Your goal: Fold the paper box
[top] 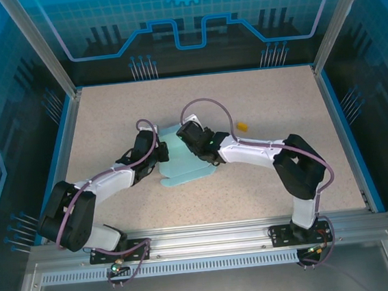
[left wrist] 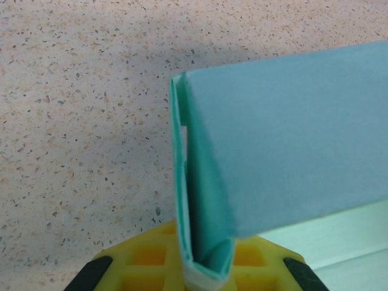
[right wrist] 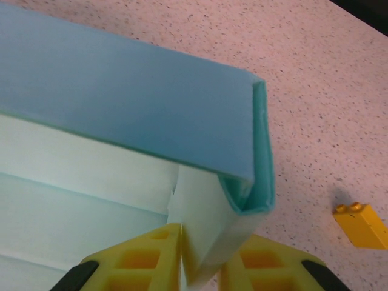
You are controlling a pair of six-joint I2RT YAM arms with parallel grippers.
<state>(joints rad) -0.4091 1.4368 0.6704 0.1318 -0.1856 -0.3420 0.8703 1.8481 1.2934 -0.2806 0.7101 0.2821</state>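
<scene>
You are, I think, raising one long wall of the paper box at the worktop centre, with the left pincer clamped on one end and the right pincer closing on the other (the wall stands upright), so next fold both ends evenly.

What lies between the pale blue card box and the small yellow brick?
In the right wrist view, bare speckled tabletop separates the pale blue card box from the small yellow brick.

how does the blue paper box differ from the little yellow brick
The paper box is pale blue thin card, the brick orange-yellow with studs. The box is far bigger than the brick. The box is pinched in the left fingers, the right fingers still closing on it; the brick lies free on the table. Both are one plain colour.
</scene>
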